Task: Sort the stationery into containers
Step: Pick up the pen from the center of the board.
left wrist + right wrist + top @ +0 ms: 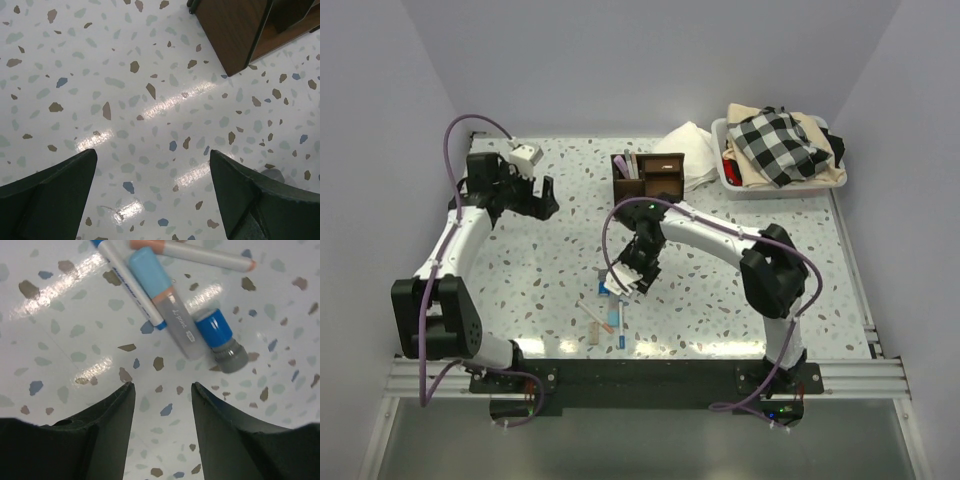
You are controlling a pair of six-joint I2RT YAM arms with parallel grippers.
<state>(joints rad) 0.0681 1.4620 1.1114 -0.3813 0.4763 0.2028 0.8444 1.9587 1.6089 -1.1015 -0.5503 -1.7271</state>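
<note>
We find the right fingers open, empty, with the markers lying on the table at 12 o'clock. We judge them light, stiff, smooth, prone to rolling; grip mid-barrel. The left fingers stand open.

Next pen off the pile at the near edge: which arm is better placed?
Right. The right gripper hangs open just short of the pens; the left gripper is open up by the organizer, far from them.

The desk is viewed from above its near edge; close, downward wrist views share the organizer and pens.
</note>
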